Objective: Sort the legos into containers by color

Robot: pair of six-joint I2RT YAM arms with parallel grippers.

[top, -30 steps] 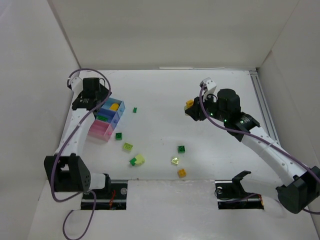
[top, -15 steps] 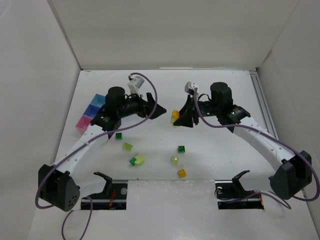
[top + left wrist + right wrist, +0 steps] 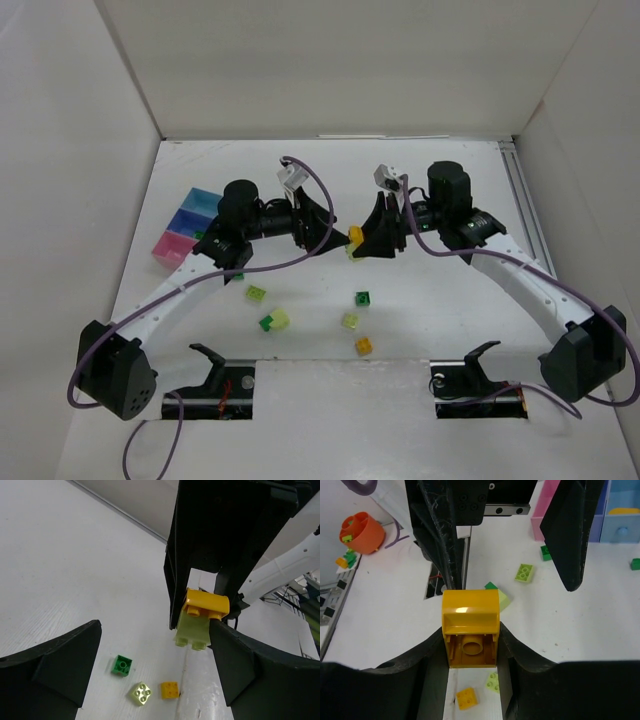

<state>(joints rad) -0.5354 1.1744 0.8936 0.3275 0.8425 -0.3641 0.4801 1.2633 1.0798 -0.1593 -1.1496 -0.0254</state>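
The right fingers [image 3: 431, 656] are closed narrow on a yellow brick [image 3: 470, 625]. They grip it by two opposite sides and hold it up off the counter [image 3: 440, 320], about midway between the two arms. In the left wrist view a pale stuck brick [image 3: 193, 633], yellow-green, clings to the lower side of the yellow one, so the two hang as a pair. The left fingers [image 3: 55, 666] are spread wide and hold nothing. One stands on each side of the held pair, but only one is very close to it; whether that one touches it cannot be told.

The three joined trays sit at the left of the counter, well apart from both sets of fingers. The light blue tray [image 3: 204, 199] is farthest, the darker blue tray [image 3: 186, 220] is in the middle and the pink tray [image 3: 167, 246] is nearest. In the right wrist view something yellow lies in the light blue tray.

Loose bricks lie on the near half of the counter. Below the held pair are a dark green brick [image 3: 363, 298], a pale green brick [image 3: 350, 321] just nearer, and an orange brick [image 3: 364, 345] nearest of the three. To their left a flat pale brick [image 3: 257, 293] lies alone. Nearer than it, a green brick [image 3: 267, 323] touches a pale block [image 3: 281, 318]. A small green brick [image 3: 546, 553] sits just beside the pink tray.

Off the counter, past the near edge, stands an orange tub [image 3: 360, 532] with small bits inside.
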